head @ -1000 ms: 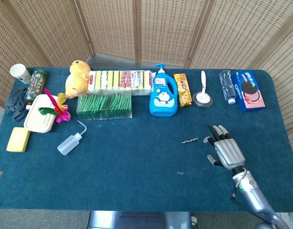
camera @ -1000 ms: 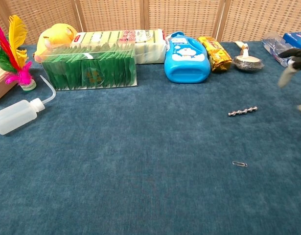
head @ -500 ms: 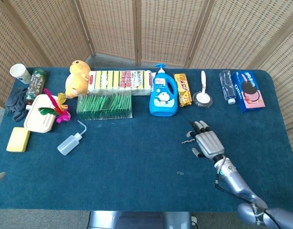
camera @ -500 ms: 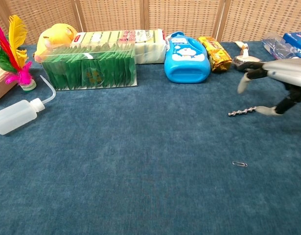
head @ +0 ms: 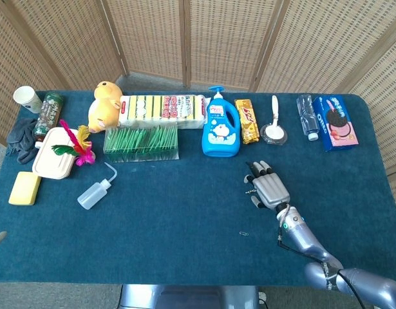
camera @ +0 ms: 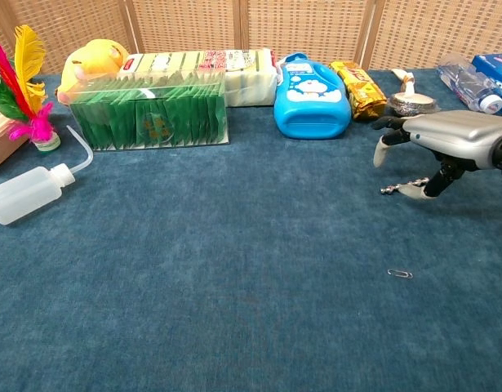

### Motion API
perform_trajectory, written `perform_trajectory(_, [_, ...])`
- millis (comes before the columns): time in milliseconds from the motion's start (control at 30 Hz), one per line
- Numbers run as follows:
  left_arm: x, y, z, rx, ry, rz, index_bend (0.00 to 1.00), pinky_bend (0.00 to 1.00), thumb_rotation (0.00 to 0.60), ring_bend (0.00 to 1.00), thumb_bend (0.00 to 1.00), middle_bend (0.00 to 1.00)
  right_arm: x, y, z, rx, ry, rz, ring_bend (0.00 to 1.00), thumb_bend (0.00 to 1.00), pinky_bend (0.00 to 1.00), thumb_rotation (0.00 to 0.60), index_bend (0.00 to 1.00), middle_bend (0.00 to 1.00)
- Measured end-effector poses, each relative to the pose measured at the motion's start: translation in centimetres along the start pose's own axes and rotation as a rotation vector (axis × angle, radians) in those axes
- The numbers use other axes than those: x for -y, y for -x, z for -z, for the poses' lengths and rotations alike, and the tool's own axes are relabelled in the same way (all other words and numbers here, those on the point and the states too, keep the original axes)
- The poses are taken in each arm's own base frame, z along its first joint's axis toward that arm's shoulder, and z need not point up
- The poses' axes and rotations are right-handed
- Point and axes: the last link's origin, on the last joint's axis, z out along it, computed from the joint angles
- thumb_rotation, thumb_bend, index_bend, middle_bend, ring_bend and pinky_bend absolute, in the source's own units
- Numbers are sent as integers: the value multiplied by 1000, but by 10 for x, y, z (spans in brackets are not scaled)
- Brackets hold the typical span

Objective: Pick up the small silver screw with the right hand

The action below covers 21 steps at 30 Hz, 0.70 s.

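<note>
Right robot hand [camera: 434, 147], fingers spread, palm down, has travelled leftward over the last second and now hovers over the small silver screw [camera: 395, 189]; its thumb lies beside the shaft, no pinch yet. The screw lies flat on the blue-carpeted table [head: 185, 212], at 5 o'clock from the blue detergent bottle [head: 220, 124]. Wicker screens [head: 185, 38] stand behind. Left robot hand barely visible at the left edge.
</note>
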Motion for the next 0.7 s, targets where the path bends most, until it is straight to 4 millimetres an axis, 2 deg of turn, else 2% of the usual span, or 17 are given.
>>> perform_trajectory(367, [1, -1, 0, 2, -2, 12, 0, 0, 600, 0, 28, 0, 2, 5, -5, 18, 9, 48, 0, 420, 0, 600, 329, 0])
perform_trajectory(700, [2, -1, 0, 7, -1, 13, 0, 0, 600, 0, 28, 0, 3, 8, -7, 23, 8, 31, 0, 421, 0, 600, 402, 0])
